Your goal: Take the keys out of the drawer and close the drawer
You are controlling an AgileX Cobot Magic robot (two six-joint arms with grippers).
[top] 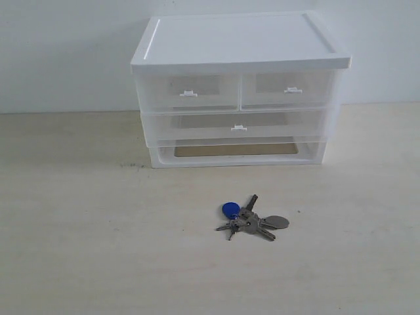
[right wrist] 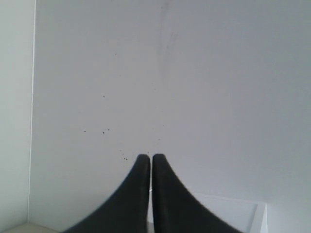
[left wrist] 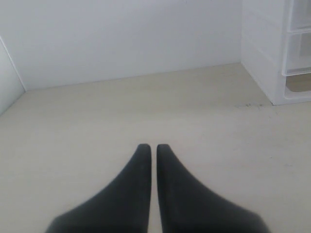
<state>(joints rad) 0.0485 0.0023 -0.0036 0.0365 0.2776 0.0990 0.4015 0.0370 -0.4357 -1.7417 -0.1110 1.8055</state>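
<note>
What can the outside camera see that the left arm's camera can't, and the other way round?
Only the outside camera shows the keys, lying on the table in front of the drawer unit, and the small right-hand drawer, pushed in. Only the left wrist camera shows the left gripper, shut and holding nothing. Both show the table, the drawer unit and the white wall.
</note>
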